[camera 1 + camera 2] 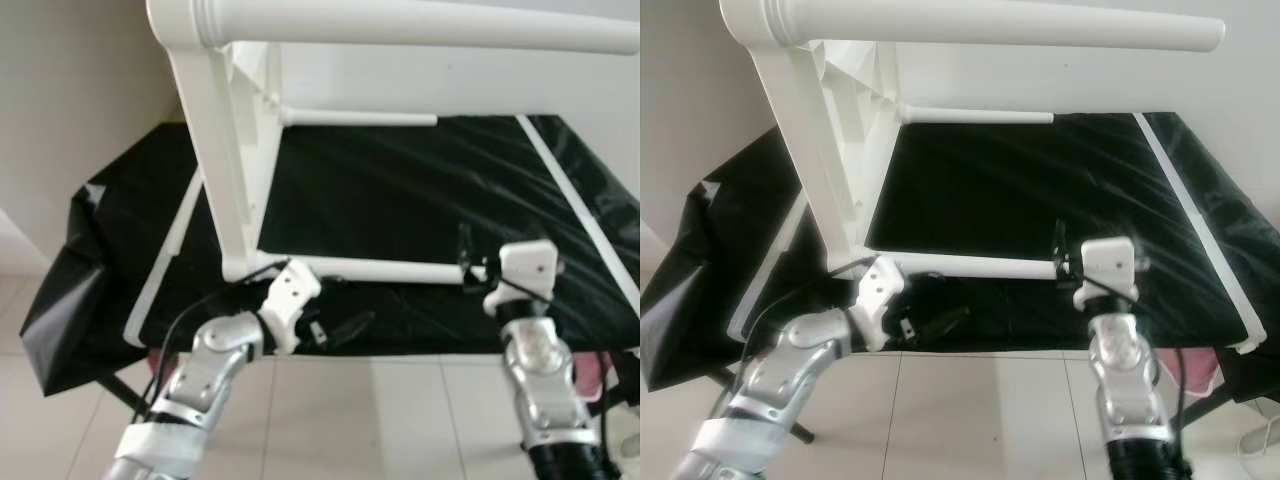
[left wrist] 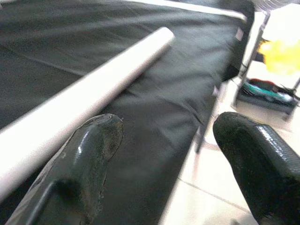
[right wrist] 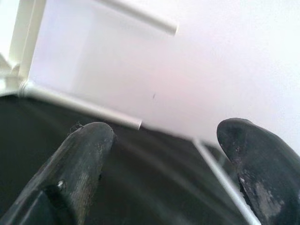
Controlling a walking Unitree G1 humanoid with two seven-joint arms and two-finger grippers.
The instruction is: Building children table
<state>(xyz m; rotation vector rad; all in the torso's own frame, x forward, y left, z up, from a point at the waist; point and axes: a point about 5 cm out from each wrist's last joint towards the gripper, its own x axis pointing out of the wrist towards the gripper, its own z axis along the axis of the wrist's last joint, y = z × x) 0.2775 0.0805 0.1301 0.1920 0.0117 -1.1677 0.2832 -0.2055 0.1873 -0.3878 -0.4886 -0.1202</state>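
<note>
Black plastic sheet (image 1: 420, 190) covers the work surface before a pale wall, probably to protect the white parts. On it the white table frame (image 1: 235, 150) lies on its side at 11 o'clock, with the lower leg (image 1: 370, 268) pointing toward 3 o'clock. Left gripper (image 1: 318, 330) is moving at 7 o'clock under that leg; right gripper (image 1: 466, 262) is at its free end, at 4 o'clock.

Left wrist view: fingers (image 2: 89, 159) wide apart, holding nothing, just beside the leg.

Right wrist view: fingers (image 3: 79, 164) also wide, empty, facing the frame.
</note>
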